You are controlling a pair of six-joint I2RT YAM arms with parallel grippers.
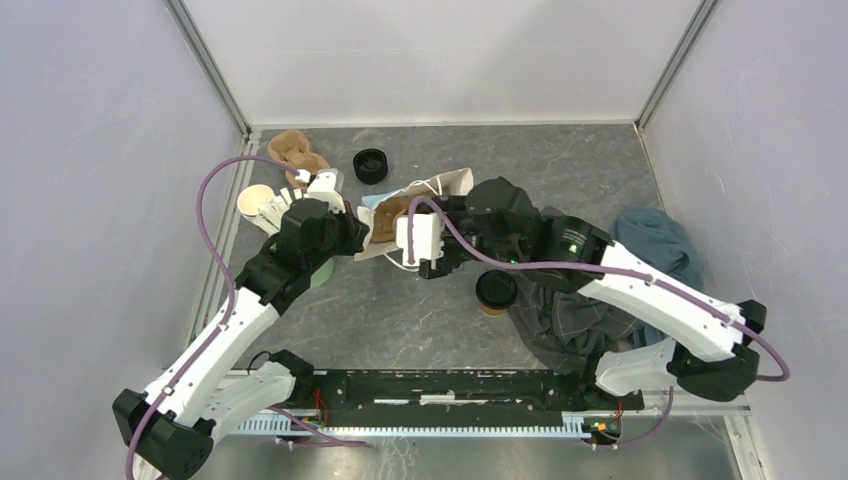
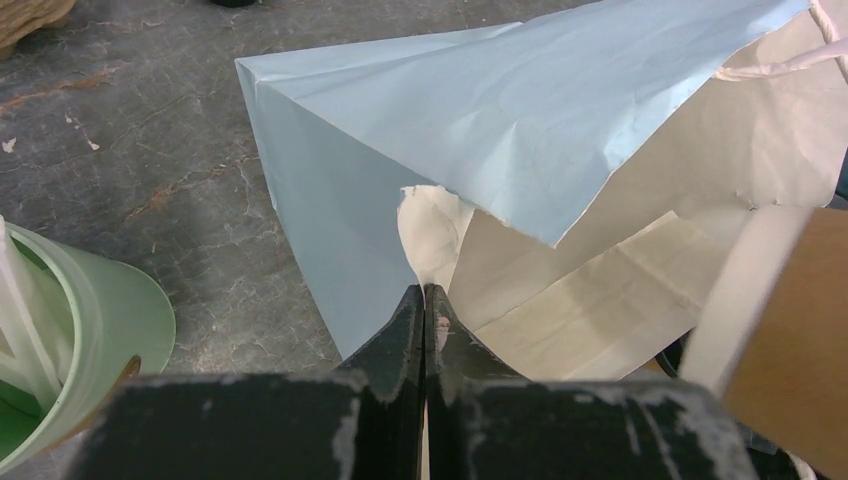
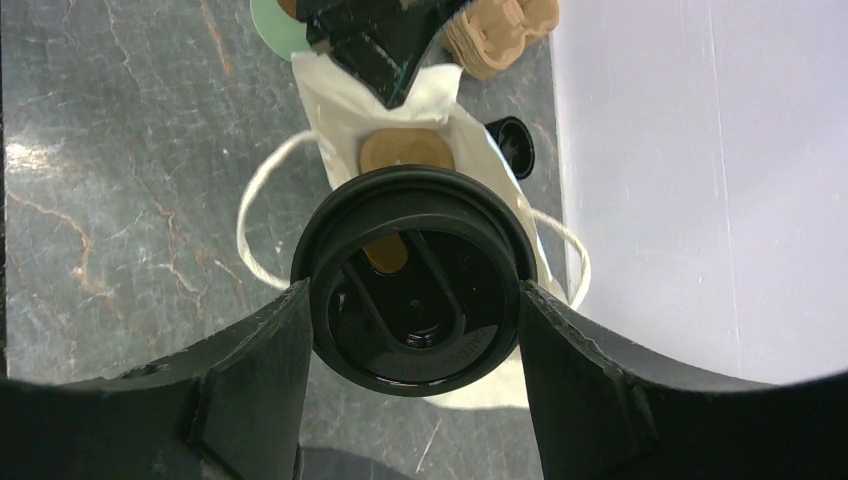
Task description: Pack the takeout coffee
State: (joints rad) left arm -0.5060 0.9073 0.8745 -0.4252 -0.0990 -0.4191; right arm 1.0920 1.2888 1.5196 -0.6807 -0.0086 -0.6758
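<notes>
Holding the cup: the right gripper [image 3: 412, 300] has one finger on each side of the black lid of the held cup [image 3: 420, 350] and hugs it tight.
Where the held cup is: right in front of the open mouth of the paper bag [image 3: 330, 90].
Left gripper [image 2: 424, 295]: squeezed tight, its jaws pressed together on the bag's white torn edge.
Paper bag: sits on the grey table [image 1: 400, 320], light blue outside and white inside, with a brown round thing [image 3: 405, 150] in it.
Other cup [image 1: 495, 291]: stands on the table near the right gripper, beside a dark cloth [image 1: 560, 320].
Green cup [image 2: 110, 330]: just beside the left gripper, with white sticks in it.
Black lid [image 1: 371, 165]: behind the bag, a little apart.
</notes>
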